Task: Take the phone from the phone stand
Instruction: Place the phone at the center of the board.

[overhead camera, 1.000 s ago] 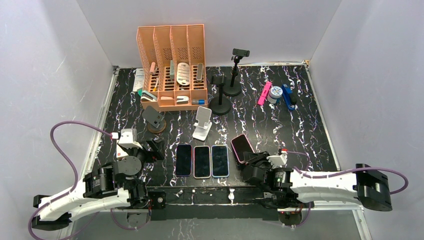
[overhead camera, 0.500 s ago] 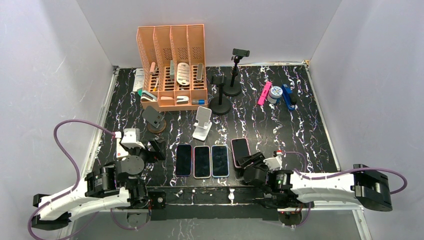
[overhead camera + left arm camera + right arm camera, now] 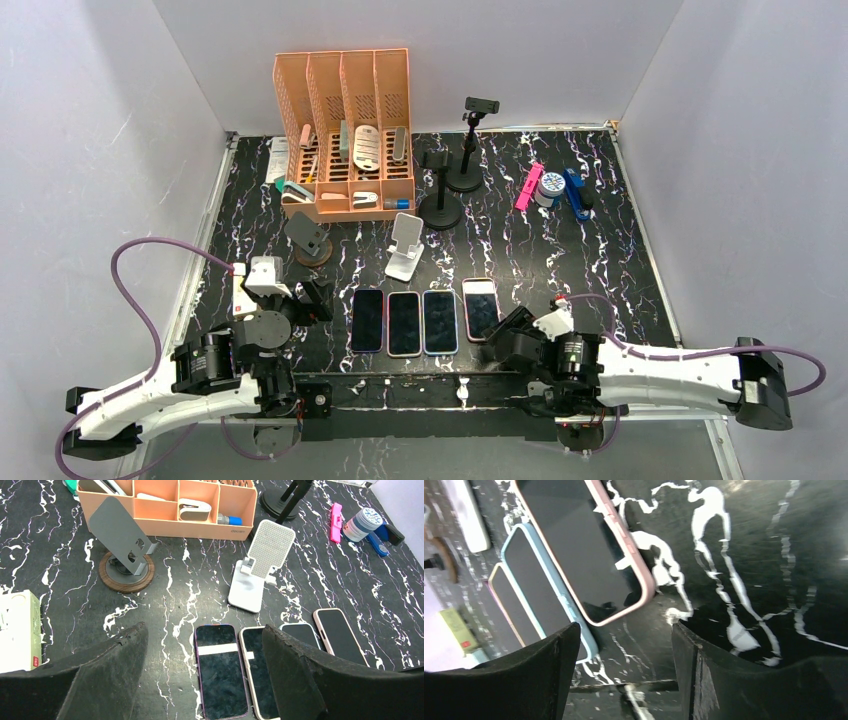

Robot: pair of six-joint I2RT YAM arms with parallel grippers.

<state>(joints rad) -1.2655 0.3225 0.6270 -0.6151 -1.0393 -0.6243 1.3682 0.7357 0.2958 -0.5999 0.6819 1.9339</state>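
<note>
Right gripper (image 3: 497, 338) parted, empty; pink phone (image 3: 481, 308) lies flat just beyond (white stand (image 3: 404, 247) bare). Retreat nearward, lifting clear, no nudging.

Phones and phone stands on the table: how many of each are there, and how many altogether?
Phones: 4 (leftmost phone, second phone, third phone, rightmost phone)
Stands: 4 (grey stand, white stand, short black stand, tall black stand)
Total: 8

Orange organizer (image 3: 345, 130) at back — round container (image 3: 549, 187) right.
</note>
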